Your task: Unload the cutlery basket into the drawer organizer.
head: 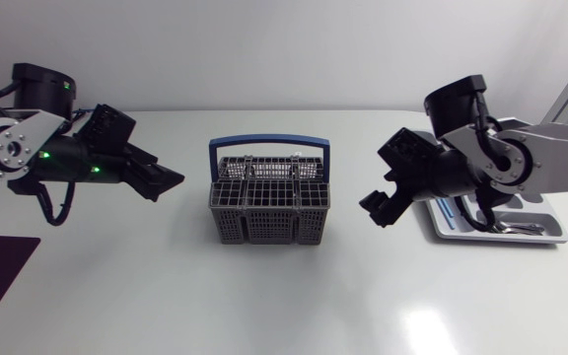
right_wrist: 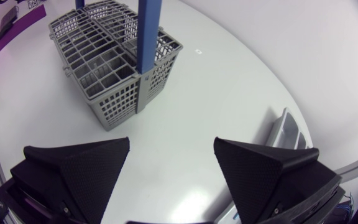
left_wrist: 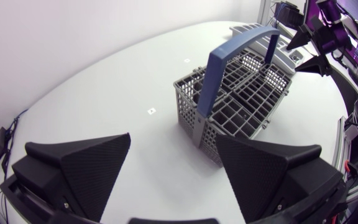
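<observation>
Left arm (head: 67,158), right arm (head: 461,163) flanking upright basket (head: 269,209), lengthwise left-right

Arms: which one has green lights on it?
The left arm, entering at the head view's left: green lights glow on its black joint. The right arm, beside the organizer, shows none.

White table (head: 264,306): smooth, low sheen, one soft glare patch near the front edge. Grey lattice cutlery basket (head: 269,209): moulded plastic, matt. Its blue arched handle (head: 269,143): also plastic, smooth, slightly satin. Wedge fingers (left_wrist: 86,168) of the left gripper (left_wrist: 173,142) and of the right gripper (right_wrist: 171,143): matt black with a fine pebbled grain. Pale grey drawer organizer (head: 552,235) at the table's right edge: looks like smooth plastic, faint gloss. Cutlery (head: 517,228) in it: bright metal.
</observation>
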You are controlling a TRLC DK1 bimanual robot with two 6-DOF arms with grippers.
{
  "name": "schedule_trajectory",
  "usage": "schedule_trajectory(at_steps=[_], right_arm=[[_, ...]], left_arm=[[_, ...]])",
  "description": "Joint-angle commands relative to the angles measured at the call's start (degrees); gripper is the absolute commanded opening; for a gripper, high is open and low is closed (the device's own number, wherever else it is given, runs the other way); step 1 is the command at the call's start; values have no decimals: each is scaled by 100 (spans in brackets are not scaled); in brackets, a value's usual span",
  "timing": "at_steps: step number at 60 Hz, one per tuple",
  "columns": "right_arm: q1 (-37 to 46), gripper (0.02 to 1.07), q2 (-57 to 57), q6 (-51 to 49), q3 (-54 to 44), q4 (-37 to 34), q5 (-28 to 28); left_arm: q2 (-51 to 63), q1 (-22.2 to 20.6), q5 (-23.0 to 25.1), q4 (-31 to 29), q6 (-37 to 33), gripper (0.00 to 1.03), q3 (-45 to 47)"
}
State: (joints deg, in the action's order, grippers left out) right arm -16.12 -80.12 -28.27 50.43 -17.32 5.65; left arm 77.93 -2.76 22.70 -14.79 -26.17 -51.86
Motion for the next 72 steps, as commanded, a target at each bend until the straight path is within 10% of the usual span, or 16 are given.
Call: schedule_trajectory(at_steps=[1, 31, 72], right_arm=[[153, 102, 251, 41, -245, 10, -90], [839, 102, 1930, 305, -1009, -26, -152], [1164, 102, 5015, 595, -2301, 80, -1154]], left_arm=[[-305, 109, 77, 37, 25, 99, 211], [-1553, 628, -257, -51, 587, 99, 519], [-3917, 918, -864, 1276, 1624, 98, 1942]])
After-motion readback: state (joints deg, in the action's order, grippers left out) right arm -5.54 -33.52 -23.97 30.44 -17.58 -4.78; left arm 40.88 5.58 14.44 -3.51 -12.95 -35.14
